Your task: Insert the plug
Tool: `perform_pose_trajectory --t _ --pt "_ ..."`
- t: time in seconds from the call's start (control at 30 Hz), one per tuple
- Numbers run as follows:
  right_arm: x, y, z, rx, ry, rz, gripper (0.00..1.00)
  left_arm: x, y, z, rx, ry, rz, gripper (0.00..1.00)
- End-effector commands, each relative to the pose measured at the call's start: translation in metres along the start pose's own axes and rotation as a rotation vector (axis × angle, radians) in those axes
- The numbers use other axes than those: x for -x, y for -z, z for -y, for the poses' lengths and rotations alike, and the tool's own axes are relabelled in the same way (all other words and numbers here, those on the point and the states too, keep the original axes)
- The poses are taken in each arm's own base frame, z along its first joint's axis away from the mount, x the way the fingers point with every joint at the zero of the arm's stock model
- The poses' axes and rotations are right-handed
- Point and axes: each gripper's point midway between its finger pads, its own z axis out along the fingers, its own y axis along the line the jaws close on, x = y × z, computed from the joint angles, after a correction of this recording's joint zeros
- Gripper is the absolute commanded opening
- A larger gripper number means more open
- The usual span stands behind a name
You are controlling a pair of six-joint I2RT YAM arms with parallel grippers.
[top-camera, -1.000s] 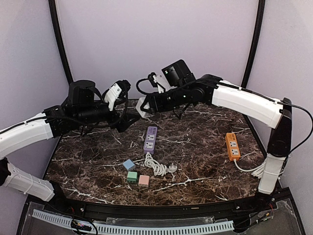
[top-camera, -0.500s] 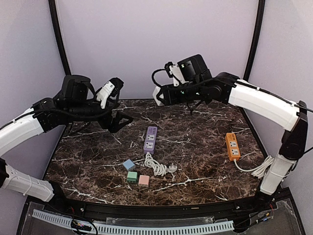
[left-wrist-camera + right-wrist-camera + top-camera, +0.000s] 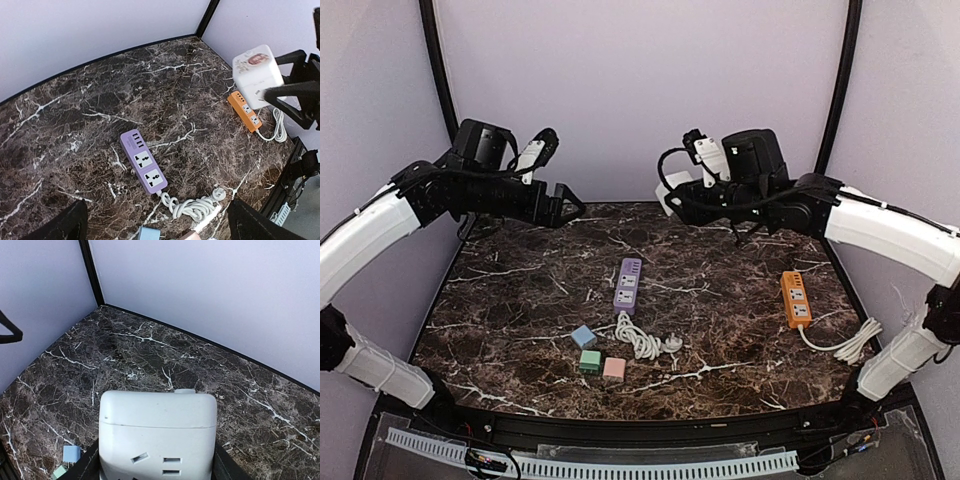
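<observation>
My right gripper (image 3: 676,196) is shut on a white cube adapter (image 3: 672,188), held high over the back of the table; its slotted face (image 3: 157,440) fills the right wrist view between my black fingers (image 3: 84,467). The same adapter (image 3: 257,75) shows at the upper right of the left wrist view. A purple power strip (image 3: 628,284) lies mid-table, its white cord coiled and ending in a plug (image 3: 674,345) that rests loose on the marble (image 3: 218,193). My left gripper (image 3: 563,206) hangs open and empty, high at the back left, far above the purple strip (image 3: 143,161).
An orange power strip (image 3: 796,299) with a white cord lies at the right (image 3: 244,110). Small blue (image 3: 583,336), green (image 3: 590,362) and pink (image 3: 614,369) cubes sit near the front. The lilac walls and black corner posts close in the back.
Both arms have lifted and drawn apart. The right one has carried the white adapter up and to the right; the left one has swung back to the left, still open.
</observation>
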Motion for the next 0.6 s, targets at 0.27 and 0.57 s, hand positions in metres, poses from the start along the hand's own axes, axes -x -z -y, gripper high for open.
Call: perform_pose_trajectory --t 0.27,0.57 --pt "0.017 0.037 -0.022 0.135 0.219 0.227 0.21 0.001 -0.006 0.033 -0.259 0.170 -0.162 0.99" --pt "0.003 0.037 -0.036 0.176 0.324 0.261 0.21 0.022 -0.009 0.059 -0.417 0.242 -0.170 0.98"
